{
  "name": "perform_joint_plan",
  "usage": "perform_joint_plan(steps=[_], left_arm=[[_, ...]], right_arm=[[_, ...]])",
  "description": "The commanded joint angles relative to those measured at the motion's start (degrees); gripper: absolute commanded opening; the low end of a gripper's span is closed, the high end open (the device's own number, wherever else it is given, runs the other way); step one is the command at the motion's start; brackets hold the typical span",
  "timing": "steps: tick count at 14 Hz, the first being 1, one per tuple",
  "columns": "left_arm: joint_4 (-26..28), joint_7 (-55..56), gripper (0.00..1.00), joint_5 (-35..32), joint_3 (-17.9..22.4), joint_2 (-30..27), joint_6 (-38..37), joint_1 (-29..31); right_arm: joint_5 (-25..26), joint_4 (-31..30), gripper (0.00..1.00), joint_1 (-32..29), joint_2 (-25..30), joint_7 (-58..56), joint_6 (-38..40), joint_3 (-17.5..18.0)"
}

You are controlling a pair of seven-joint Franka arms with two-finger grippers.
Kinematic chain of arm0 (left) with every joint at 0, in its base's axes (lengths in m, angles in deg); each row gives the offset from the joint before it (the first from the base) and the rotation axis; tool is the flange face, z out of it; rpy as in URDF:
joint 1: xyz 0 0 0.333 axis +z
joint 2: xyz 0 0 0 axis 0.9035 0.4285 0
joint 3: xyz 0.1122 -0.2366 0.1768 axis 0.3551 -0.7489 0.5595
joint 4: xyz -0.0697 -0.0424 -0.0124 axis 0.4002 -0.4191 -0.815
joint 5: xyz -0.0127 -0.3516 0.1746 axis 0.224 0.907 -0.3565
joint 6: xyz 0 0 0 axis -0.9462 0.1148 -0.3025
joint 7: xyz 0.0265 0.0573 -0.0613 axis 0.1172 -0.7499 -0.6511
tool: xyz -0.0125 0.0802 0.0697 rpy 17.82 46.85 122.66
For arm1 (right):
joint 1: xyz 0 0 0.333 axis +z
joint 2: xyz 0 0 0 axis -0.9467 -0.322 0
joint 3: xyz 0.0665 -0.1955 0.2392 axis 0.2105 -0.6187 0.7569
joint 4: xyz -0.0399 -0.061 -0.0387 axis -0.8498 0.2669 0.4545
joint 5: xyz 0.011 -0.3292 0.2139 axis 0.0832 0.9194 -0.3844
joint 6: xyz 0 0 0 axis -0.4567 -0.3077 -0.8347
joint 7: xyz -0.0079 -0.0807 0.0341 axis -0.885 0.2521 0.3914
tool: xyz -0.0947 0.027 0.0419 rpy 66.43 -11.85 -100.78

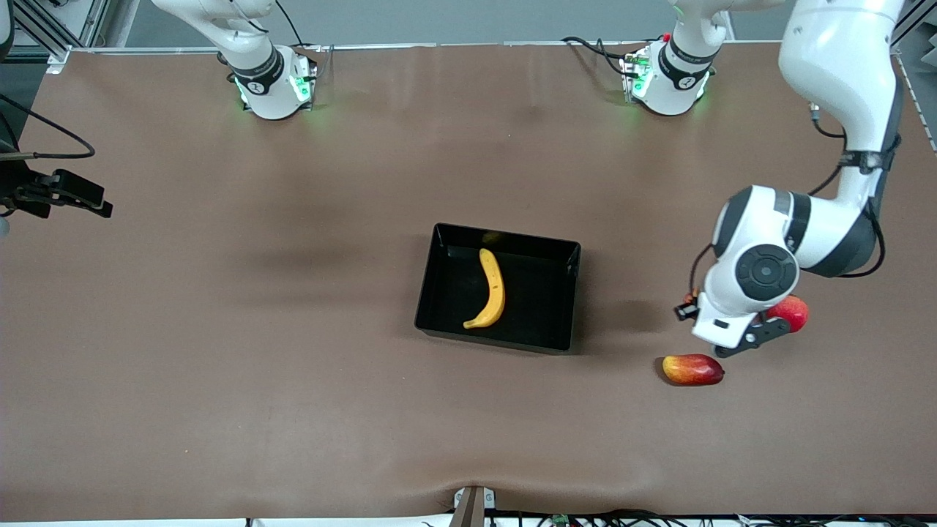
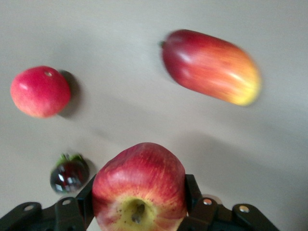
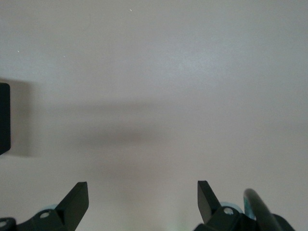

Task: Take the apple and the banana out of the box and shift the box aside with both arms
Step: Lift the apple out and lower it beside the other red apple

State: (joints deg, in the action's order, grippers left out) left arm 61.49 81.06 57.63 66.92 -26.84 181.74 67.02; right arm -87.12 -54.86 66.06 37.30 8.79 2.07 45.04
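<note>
1. Front view: the box (image 1: 448, 293), a glossy black tray with low walls, sits mid-surface with the banana (image 1: 491, 288), long, curved and yellow, lying inside it. The left claw (image 1: 761, 333) hangs over the surface (image 1: 219, 329) toward the left arm's end, above an elongated red-yellow fruit (image 1: 692, 369). The right claw (image 1: 62, 194) waits at the right arm's end.
2. Left wrist view: the left claw is clamped on the apple (image 2: 139, 188), red with yellowish streaks and a pale stem dimple. Beneath lie a round red fruit (image 2: 40, 91) and a small dark fruit (image 2: 69, 173).
3. Right wrist view: the right claw's fingers (image 3: 75, 202) stand wide apart, holding nothing.
4. Progress, as I judge it: the apple is out but not released; the banana and the 2-arm box move remain.
</note>
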Motion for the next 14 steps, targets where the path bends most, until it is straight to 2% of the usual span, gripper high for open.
perform_joint_plan(steps=[1,6,7,8,9,10,12,14], left_arm=[[4.21,-1.31,0.00,-3.94,-0.77,1.09,7.65,4.98],[3.08,-1.93,0.00,-6.49,-0.68,7.94,15.75,10.96],[3.07,-1.93,0.03,-6.58,-0.68,8.30,16.20,11.23],[3.07,-1.84,0.34,-6.49,-0.77,8.22,16.20,11.15],[2.99,-1.67,0.78,-6.40,-0.77,8.05,16.20,11.14],[2.98,-1.84,1.00,-6.23,-0.85,7.44,16.11,11.23],[3.16,-1.49,1.00,-5.53,-1.29,4.28,14.28,10.71],[2.46,-0.97,1.00,-5.00,-5.66,1.12,8.67,11.05]], right_arm=[[-0.34,1.34,1.00,-0.65,-0.54,0.57,0.83,0.52],[-0.43,1.34,1.00,-0.65,-0.54,0.57,0.83,0.52],[-0.43,1.34,1.00,-0.65,-0.54,0.57,0.83,0.52],[-0.43,1.34,1.00,-0.65,-0.54,0.57,0.83,0.52],[-0.43,1.34,1.00,-0.74,-0.54,0.57,0.83,0.52],[-0.43,1.34,1.00,-0.74,-0.54,0.66,0.83,0.52],[-0.52,1.34,1.00,-0.74,-0.54,0.66,0.92,0.52],[-0.43,1.25,1.00,-0.56,-0.54,0.66,0.92,0.52]])
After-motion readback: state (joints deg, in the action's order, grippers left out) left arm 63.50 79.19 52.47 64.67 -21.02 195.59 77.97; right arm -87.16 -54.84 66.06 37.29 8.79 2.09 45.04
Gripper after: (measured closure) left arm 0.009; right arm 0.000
